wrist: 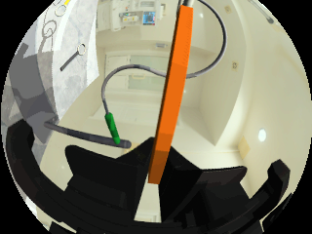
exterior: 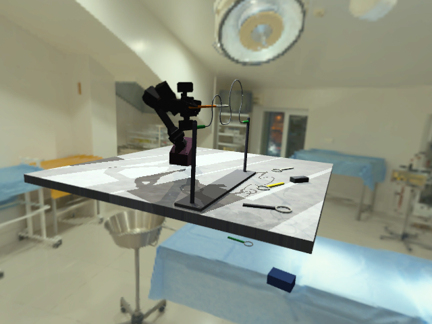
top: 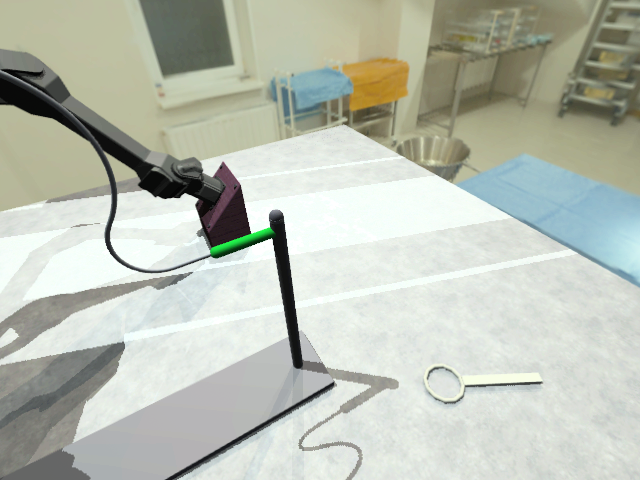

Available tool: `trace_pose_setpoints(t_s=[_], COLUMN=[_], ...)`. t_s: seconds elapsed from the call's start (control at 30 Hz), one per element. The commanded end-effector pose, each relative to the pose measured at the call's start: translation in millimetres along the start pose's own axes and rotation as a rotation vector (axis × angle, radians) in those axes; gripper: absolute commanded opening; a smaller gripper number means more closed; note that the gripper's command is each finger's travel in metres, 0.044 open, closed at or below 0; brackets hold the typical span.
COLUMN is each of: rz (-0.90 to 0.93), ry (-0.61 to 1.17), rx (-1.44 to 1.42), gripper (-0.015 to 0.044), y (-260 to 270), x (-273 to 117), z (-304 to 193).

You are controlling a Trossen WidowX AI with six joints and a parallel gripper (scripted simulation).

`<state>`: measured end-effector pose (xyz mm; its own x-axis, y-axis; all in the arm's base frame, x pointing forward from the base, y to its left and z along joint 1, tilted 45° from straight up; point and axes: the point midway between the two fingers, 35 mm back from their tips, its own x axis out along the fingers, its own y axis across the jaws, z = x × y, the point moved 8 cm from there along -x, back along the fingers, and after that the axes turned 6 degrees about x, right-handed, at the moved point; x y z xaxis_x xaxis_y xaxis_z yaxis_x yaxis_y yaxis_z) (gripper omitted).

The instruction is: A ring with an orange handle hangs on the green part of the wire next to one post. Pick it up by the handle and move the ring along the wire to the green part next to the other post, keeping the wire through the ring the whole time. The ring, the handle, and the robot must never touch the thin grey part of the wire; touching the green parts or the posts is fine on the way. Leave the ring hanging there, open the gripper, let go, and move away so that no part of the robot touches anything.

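My gripper [exterior: 198,106] [wrist: 156,141] is shut on the orange handle [exterior: 207,106] [wrist: 173,97], which is nearly level in the exterior view. The pale ring [exterior: 225,105] is seen almost edge-on, around the wire's steep stretch between the small hump and the low bend; contact cannot be told. The grey wire [top: 111,196] [exterior: 242,94] [wrist: 135,66] curves between two green parts. One green part [exterior: 201,126] [wrist: 112,128] joins the near post [exterior: 193,163] [wrist: 83,136], below the gripper. The other green part [top: 242,242] [exterior: 245,121] joins the far post [top: 287,294] [exterior: 246,146].
A grey base plate [top: 206,408] [exterior: 223,188] carries the posts. Loose rings with a pale handle [top: 501,379] [exterior: 287,169], a yellow handle [exterior: 276,184] and a black handle [exterior: 258,206] lie on the table, with a black block [exterior: 299,179]. The arm's purple mount [top: 230,217] stands behind.
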<state>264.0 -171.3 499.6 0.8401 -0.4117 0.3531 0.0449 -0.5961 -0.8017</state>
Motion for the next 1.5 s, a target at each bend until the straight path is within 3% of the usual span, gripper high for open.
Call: trace_pose_setpoints(t_s=[0.0,0.67,1.47], rz=[-0.035,-0.125,0.068], ry=[-0.008,-0.022,0.011], rx=[-0.063,-0.231,0.123], gripper=[-0.0150,-0.0150,-0.0150], y=[-2.3,0.7,54.8], x=[0.1,2.0,2.4], z=[0.4,-3.6,-12.9])
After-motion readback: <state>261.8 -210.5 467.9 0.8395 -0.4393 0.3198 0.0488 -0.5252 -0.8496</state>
